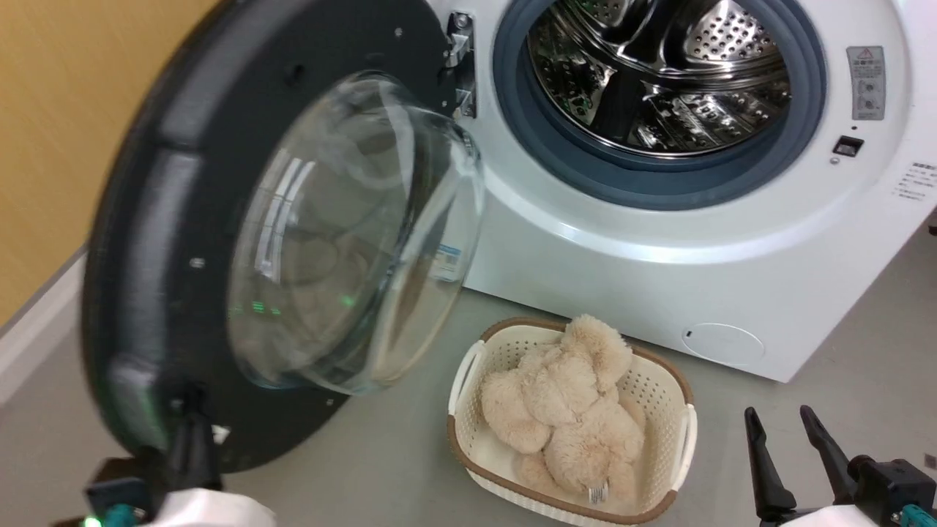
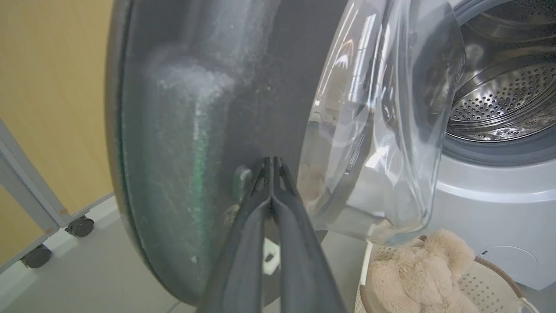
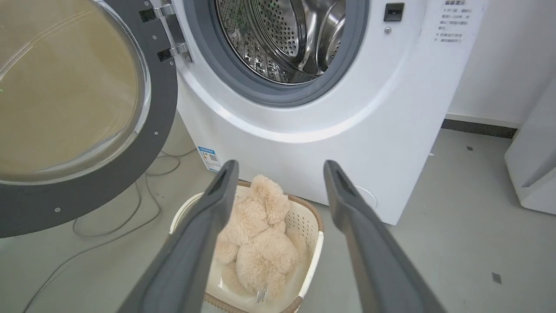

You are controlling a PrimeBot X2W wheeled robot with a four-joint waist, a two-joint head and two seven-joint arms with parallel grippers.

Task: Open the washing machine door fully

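Observation:
The washing machine [image 1: 659, 278] stands white with its steel drum and grey rubber ring exposed. The washing machine door [image 1: 168, 219], a black disc with a bulging clear glass bowl [image 1: 351, 234], hangs swung out to the left on its hinge. My left gripper [image 1: 192, 410] is shut, fingers pressed together with nothing between them. Its tips [image 2: 272, 163] rest against the door's [image 2: 195, 130] dark inner face near the lower rim, beside the glass bowl. My right gripper [image 1: 777, 411] stands open at the lower right, apart from the machine; the right gripper [image 3: 280, 167] is to the right of the basket.
A white basket [image 1: 468, 439] holding a beige plush toy [image 1: 571, 402] sits on the floor before the washer. A yellow wall [image 1: 58, 110] runs close behind the door. Cables [image 3: 130, 217] lie under the door. A wheeled frame [image 2: 80, 226] stands left, another white appliance [image 3: 534, 174] right.

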